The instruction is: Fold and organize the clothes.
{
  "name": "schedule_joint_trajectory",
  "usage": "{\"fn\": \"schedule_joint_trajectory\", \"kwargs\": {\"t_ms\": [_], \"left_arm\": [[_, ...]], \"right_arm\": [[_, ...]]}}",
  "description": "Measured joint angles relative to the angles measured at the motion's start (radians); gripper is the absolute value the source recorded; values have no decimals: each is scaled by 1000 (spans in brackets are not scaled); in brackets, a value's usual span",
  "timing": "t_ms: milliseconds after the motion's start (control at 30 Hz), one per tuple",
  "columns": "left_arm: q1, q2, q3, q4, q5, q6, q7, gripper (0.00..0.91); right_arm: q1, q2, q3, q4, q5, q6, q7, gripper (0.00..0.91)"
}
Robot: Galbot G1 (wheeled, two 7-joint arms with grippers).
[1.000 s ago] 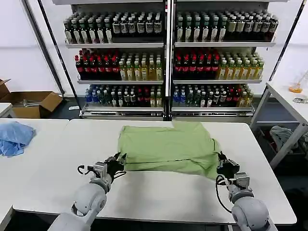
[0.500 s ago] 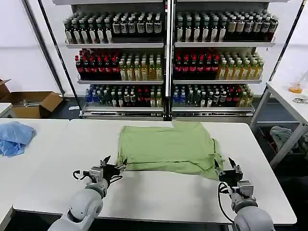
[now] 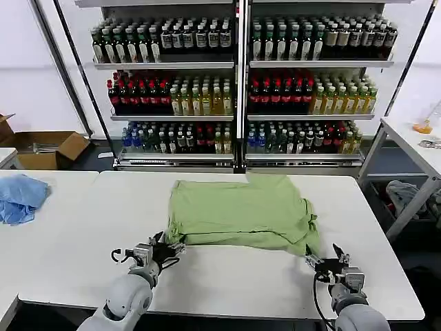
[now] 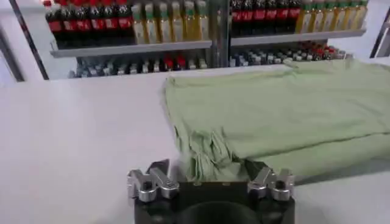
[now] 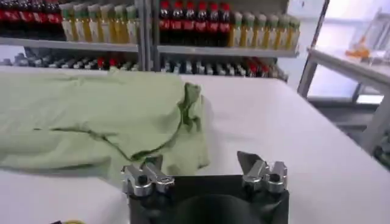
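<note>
The light green shirt (image 3: 241, 212) lies folded into a rough rectangle in the middle of the white table (image 3: 227, 279), soft and slightly rumpled, its surface smooth on top; its near left corner is bunched into small pleats, and its near right corner droops in a loose curved flap with a doubled edge. The left gripper (image 3: 167, 249) sits just at the shirt's near left corner, fingers spread apart and holding nothing, the pleated cloth (image 4: 204, 155) lying just beyond them; the right gripper (image 3: 324, 261) sits near the shirt's near right corner, just clear of the flap (image 5: 183, 146), its fingers likewise parted and empty. The table is flat, matte and pale, with rounded corners; far to the shirt's left, a crumpled light blue cloth (image 3: 21, 196) rests on an adjoining table. Beyond the shirt stand metal shelves (image 3: 238, 65) packed with rows of bottles with dark, red, yellow and green contents; left of the shelves, an open cardboard box (image 3: 52, 148) sits on the floor.
</note>
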Motion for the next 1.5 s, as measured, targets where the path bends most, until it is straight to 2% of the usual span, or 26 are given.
{"fn": "schedule_joint_trajectory", "kwargs": {"t_ms": [333,833,1133,1500], "left_arm": [[-22,4,2,29,-40,14,12,20],[27,41,-31,-29,-109,23,23,20],[125,80,-66,-138,-122,43,14,20],[316,129,-138,-317,-108,44,4,20]], "right_arm": [[42,-14,-40,-44,41,7,-7,0],[8,-53,-37,-14,63,5,-37,0],[-78,-80,-1,70,66,-3,-41,0],[-273,-87,67,224,34,-2,-58,0]]}}
